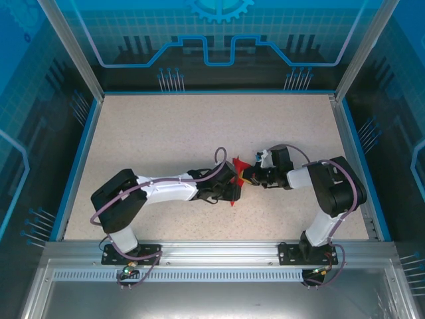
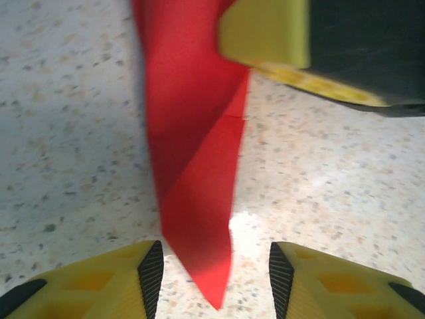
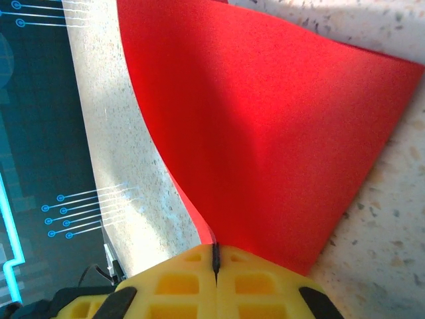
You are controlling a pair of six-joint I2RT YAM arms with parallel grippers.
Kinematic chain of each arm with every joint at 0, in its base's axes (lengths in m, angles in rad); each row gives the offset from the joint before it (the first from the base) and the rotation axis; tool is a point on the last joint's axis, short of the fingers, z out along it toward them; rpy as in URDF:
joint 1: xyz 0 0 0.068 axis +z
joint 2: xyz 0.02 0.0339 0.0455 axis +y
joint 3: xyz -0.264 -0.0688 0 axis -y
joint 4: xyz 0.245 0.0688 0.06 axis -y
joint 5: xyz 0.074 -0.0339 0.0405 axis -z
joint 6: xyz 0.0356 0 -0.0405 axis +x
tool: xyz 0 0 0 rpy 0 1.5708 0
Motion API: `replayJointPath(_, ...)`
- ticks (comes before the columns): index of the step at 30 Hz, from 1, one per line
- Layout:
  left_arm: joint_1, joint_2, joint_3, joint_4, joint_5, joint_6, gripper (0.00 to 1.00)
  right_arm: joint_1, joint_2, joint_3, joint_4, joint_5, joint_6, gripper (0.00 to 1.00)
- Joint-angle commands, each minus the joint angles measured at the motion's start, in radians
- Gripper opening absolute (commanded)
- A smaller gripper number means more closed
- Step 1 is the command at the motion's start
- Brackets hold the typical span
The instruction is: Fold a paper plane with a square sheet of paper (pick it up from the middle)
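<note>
We log right gripper (image 3: 214, 258) pinching the paper (image 3: 265, 133), left gripper (image 2: 216, 269) parted around its tip; that lone edge pinch may slip or twist the folds.

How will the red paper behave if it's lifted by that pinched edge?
Probably floppy: the paper bows away from where the right gripper pinches it. Likely very light, since it looks like a thin sheet. Its folded creases may stiffen it somewhat lengthwise.
</note>
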Motion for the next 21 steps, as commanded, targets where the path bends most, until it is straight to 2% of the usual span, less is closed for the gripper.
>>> replayJointPath(1, -0.013, 0.024, -0.020, -0.010, -0.089, -0.071, 0.48, -0.001, 0.010, -0.020, 0.025, -0.021, 0.011, 0.00)
replayJointPath(4, -0.013, 0.036, -0.027, 0.049, -0.059, -0.074, 0.47, -0.004, 0.008, -0.026, 0.031, -0.025, 0.016, 0.00)
replayJointPath(10, -0.012, 0.070, -0.017, 0.048, -0.045, -0.068, 0.35, -0.015, 0.001, -0.035, 0.043, -0.034, 0.020, 0.00)
replayJointPath(14, -0.013, 0.088, -0.016, 0.059, -0.014, -0.066, 0.33, -0.018, -0.002, -0.038, 0.049, -0.039, 0.023, 0.00)
replayJointPath(18, -0.012, 0.085, -0.016, 0.050, -0.020, -0.061, 0.24, -0.025, -0.010, -0.040, 0.046, -0.039, 0.020, 0.00)
replayJointPath(21, -0.015, 0.089, -0.012, 0.038, -0.017, -0.049, 0.21, -0.031, -0.013, -0.040, 0.044, -0.038, 0.021, 0.00)
